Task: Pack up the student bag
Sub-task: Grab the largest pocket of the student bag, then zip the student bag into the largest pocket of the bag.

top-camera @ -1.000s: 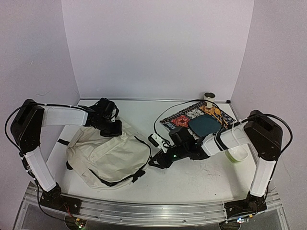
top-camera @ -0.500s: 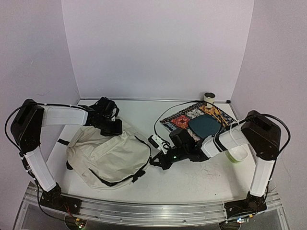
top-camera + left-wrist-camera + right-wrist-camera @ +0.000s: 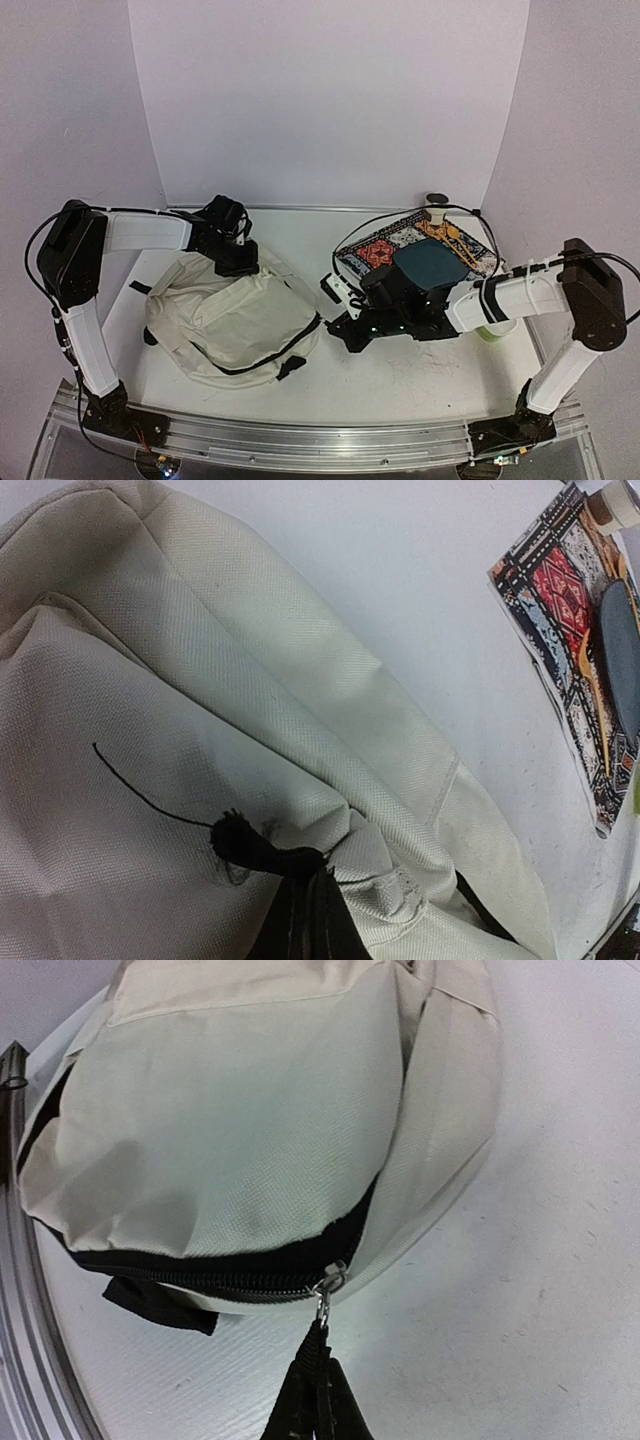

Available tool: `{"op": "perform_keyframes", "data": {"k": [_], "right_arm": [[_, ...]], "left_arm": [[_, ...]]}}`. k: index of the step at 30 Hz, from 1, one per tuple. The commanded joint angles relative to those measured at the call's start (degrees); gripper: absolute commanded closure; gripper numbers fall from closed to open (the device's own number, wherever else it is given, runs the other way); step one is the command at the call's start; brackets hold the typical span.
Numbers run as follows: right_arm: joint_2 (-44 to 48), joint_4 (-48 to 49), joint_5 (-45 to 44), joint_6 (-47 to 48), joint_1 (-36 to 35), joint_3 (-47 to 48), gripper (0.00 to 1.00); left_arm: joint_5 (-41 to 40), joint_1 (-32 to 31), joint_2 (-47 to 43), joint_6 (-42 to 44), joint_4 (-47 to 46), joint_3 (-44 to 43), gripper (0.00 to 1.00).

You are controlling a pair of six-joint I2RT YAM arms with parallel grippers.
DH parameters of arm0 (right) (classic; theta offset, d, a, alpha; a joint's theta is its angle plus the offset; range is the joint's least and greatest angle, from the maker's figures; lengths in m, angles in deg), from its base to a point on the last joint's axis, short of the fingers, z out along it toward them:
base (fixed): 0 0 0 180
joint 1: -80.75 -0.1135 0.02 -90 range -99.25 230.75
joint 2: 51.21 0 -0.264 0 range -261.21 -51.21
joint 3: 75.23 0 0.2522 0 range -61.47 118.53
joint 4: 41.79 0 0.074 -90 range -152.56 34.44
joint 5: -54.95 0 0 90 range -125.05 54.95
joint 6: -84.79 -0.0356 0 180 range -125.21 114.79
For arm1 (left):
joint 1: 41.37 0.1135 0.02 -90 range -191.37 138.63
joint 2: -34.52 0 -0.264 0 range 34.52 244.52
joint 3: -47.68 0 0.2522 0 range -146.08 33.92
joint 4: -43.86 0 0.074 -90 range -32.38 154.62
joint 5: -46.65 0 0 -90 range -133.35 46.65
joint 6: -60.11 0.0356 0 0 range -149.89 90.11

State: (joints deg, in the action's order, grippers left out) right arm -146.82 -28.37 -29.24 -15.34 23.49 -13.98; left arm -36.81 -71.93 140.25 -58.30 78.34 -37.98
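tabletop (image 3: 400, 375), student bag (image 3: 235, 320) at right gripper (image 3: 342, 330)

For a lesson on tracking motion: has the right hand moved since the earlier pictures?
Yes. The right hand, shut on the student bag's zipper pull, has shifted rightward in the top view, closer to the patterned mat.

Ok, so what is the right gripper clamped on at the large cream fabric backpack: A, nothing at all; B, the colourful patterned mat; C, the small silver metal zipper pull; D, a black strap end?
C: in the right wrist view the right gripper, its fingers shut, pinches the silver zipper pull hanging from the cream fabric backpack.
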Motion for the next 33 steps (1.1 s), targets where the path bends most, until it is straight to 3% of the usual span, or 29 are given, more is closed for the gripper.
{"op": "perform_keyframes", "data": {"k": [1, 6, 12, 17, 25, 33], "right_arm": [[2.6, -12.1, -7.8, 3.3, -0.8, 2.0, 1.0], [1.0, -13.9, -8.5, 6.5, -0.8, 5.5, 1.0], [1.1, -14.1, -8.8, 8.2, -0.8, 5.8, 1.0], [1.2, -13.1, -8.3, 9.2, -0.9, 5.6, 1.0], [0.3, -11.8, -9.2, 9.7, -1.6, 5.2, 1.0], [-0.4, -12.0, -13.1, 12.0, -3.2, 6.1, 1.0]], "left_arm": [[0.5, 1.7, -2.2, 1.0, -5.1, -1.2, 0.92], [5.4, -0.9, -8.2, 5.8, -4.7, 1.8, 0.65], [11.4, -3.0, -12.6, 9.3, -3.5, 0.8, 0.49], [13.7, -7.7, -8.4, 10.8, -2.8, -1.9, 0.43], [16.4, -9.1, 3.1, 10.9, -2.3, -8.6, 0.4], [15.0, -10.6, 12.2, 10.4, 4.6, -18.3, 0.37]]}}
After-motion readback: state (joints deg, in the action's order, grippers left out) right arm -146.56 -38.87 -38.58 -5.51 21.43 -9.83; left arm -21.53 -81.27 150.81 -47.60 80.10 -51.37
